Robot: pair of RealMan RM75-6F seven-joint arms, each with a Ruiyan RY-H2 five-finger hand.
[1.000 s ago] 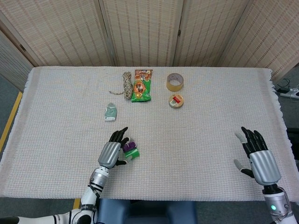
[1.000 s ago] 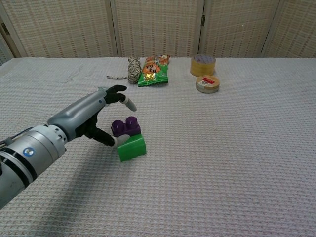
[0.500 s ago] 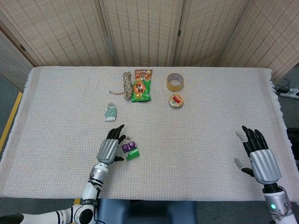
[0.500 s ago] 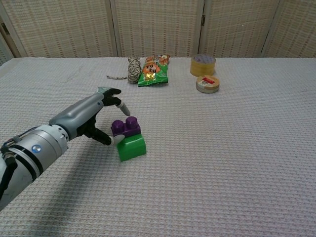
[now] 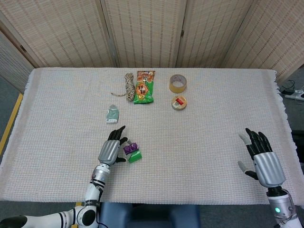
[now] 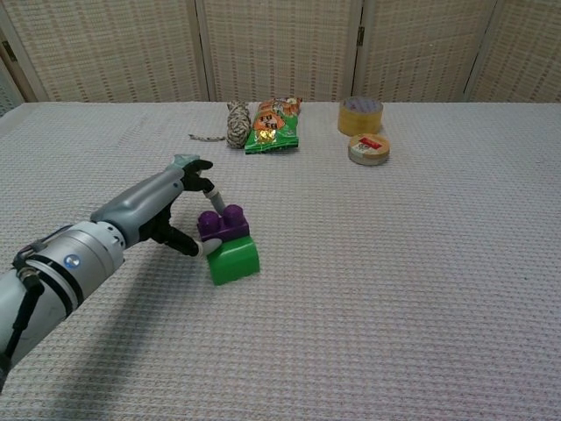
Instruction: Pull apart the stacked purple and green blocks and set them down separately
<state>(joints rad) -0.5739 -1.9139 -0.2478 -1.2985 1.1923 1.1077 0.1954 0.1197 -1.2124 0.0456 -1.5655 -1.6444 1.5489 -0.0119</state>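
Chest view has the left hand [image 6: 166,215] low over the tabletop [image 6: 421,263], reaching in from the near left, fingers partly spread. One fingertip [image 6: 213,196] sits at the upper back edge of the purple block [image 6: 223,224] and the thumb tip [image 6: 209,248] is at its lower left corner, right where it meets the green block [image 6: 234,260]. So it's a light pinch on the purple one. The two blocks are joined, purple on top of green, and the green one rests on the cloth, tipped a little.

Head view puts the stack just to the right of that hand, near the front edge of the tabletop, left of centre. The right hand [image 5: 261,157] is well away at the far right front corner, fingers apart, holding nothing. Along the back sit a rope bundle [image 5: 128,86], a green snack packet [image 5: 144,87], a roll of tape [image 5: 177,83] and a smaller roll [image 5: 179,102], with a small sachet [image 5: 112,114] nearer the middle.
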